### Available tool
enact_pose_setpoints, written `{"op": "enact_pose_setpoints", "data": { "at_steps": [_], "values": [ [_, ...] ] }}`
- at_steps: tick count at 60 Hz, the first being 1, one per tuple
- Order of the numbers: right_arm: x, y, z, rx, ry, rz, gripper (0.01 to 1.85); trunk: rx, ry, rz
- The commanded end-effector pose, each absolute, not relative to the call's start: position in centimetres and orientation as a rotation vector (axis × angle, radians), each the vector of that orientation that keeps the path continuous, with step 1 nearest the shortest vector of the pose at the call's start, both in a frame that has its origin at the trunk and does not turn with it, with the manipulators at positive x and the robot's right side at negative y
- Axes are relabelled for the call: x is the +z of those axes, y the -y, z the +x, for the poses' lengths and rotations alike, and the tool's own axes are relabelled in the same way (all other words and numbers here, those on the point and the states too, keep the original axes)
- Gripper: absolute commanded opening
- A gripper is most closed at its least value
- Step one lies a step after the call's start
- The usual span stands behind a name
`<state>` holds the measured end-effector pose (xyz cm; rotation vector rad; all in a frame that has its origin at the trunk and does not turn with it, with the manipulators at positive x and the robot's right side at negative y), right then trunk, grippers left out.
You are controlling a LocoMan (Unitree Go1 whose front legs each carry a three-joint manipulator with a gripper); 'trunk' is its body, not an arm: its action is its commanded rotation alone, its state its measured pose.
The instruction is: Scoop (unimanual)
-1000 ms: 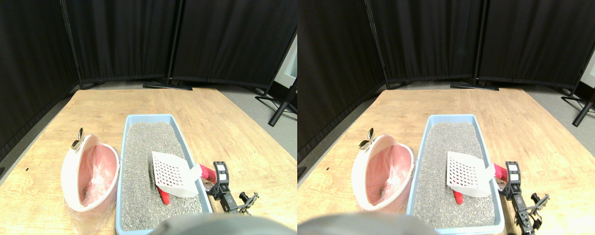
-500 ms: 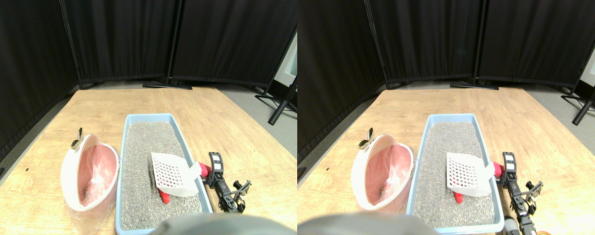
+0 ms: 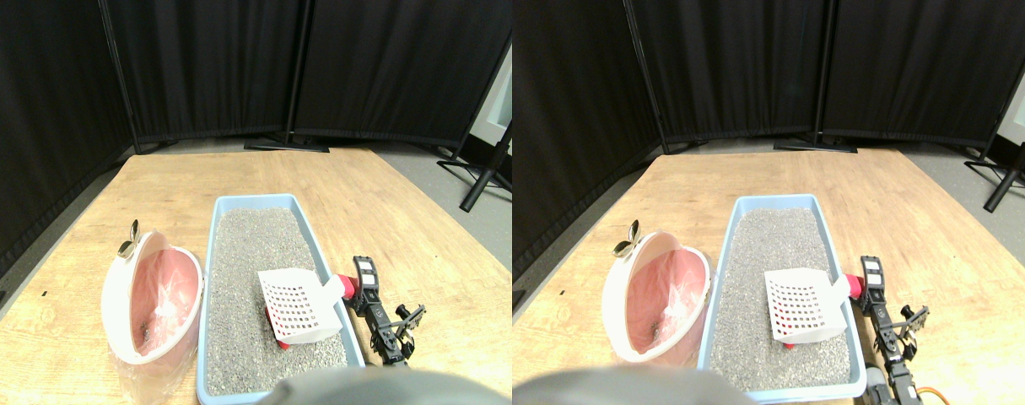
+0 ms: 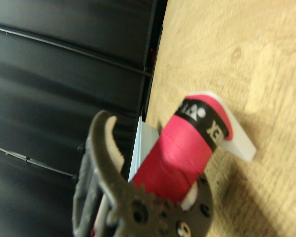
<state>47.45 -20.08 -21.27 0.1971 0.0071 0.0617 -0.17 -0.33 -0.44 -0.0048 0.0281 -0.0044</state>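
The light wooden bench carries two things side by side. A long pale blue plastic tray filled with grey litter stands near the middle. Just beside it, on its left, lies a white oval bin lined with a pink plastic bag.
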Motion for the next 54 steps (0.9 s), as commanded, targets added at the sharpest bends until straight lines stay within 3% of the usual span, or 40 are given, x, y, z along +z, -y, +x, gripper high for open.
{"op": "enact_pose_setpoints", "data": {
  "at_steps": [1,22,54],
  "values": [
    [-20.4,20.1,47.6,0.13,0.114,0.189,0.05,0.007,-0.036,-0.019],
    [-18.6,20.3,47.0,0.158,0.131,0.102,0.05,0.015,-0.035,-0.03],
    [-14.6,20.3,47.0,0.254,0.252,-0.065,0.05,0.025,-0.043,-0.048]
  ]
}}
